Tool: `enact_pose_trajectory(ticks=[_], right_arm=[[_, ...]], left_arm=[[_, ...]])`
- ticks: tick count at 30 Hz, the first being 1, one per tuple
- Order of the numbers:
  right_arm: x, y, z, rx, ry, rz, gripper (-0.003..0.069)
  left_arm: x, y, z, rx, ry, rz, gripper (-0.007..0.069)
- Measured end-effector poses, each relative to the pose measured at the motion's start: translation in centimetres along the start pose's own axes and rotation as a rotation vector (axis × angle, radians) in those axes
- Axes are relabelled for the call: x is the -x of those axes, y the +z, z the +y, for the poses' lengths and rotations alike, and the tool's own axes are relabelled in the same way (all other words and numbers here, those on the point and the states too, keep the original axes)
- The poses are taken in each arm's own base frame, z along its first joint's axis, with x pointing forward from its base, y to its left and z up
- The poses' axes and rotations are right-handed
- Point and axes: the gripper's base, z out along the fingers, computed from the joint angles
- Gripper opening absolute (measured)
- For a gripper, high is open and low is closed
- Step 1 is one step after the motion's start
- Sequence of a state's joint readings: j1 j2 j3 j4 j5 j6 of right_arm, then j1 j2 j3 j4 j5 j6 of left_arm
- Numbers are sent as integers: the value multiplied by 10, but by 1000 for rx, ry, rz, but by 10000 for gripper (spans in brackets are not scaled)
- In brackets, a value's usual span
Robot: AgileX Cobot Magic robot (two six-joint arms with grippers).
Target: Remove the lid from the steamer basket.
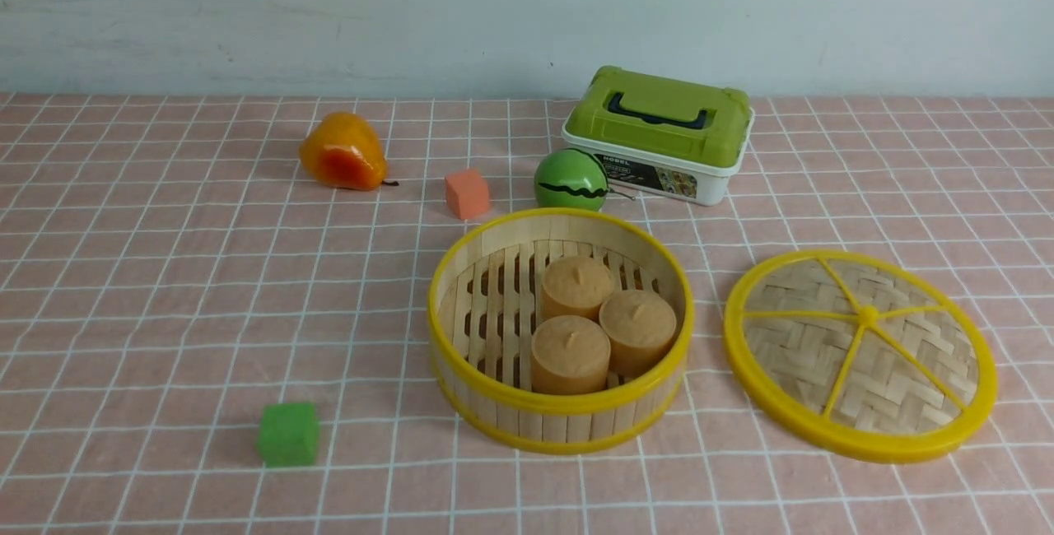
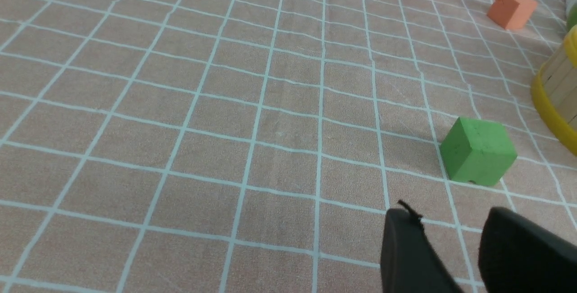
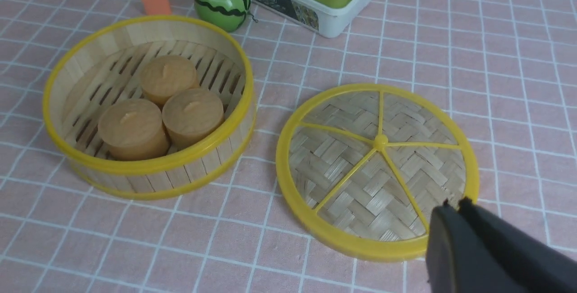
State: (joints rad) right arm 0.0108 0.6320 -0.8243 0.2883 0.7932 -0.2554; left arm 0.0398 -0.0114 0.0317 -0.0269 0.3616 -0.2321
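The steamer basket stands uncovered at the table's middle and holds three tan cylinder buns; it also shows in the right wrist view. The lid lies flat on the cloth to the basket's right, apart from it, spokes up. In the right wrist view my right gripper is shut with nothing between its fingers, and it overlaps the near rim of the lid. My left gripper is open and empty over bare cloth near a green cube. Neither gripper shows in the front view.
A green-and-white box and a green watermelon ball sit behind the basket. An orange cube and an orange pear lie at the back left. The green cube is front left.
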Motion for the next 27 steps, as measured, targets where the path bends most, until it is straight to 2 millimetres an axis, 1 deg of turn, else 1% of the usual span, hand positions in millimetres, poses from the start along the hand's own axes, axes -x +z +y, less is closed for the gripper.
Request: enact_pose_trajectory(ticks=[3, 9, 14, 21, 23, 24, 25, 27], right_arm=[[-9, -3, 1, 0, -1, -3, -21], [-16, -5, 4, 22, 1, 61, -19], [-19, -6, 4, 31, 1, 94, -13], [-22, -2, 3, 21, 6, 69, -13], [-30, 2, 0, -11, 7, -11, -13], [-38, 3, -3, -45, -3, -78, -13], [-50, 4, -4, -72, -15, -121, -13], [-68, 5, -7, -114, -30, -189, -13]], left_arm=[[0, 0, 0, 0, 0, 0, 239], [0, 0, 0, 0, 0, 0, 239], [0, 0, 0, 0, 0, 0, 239], [0, 0, 0, 0, 0, 0, 239], [0, 0, 0, 0, 0, 0, 239], [0, 0, 0, 0, 0, 0, 239], [0, 0, 0, 0, 0, 0, 239], [0, 0, 0, 0, 0, 0, 239]])
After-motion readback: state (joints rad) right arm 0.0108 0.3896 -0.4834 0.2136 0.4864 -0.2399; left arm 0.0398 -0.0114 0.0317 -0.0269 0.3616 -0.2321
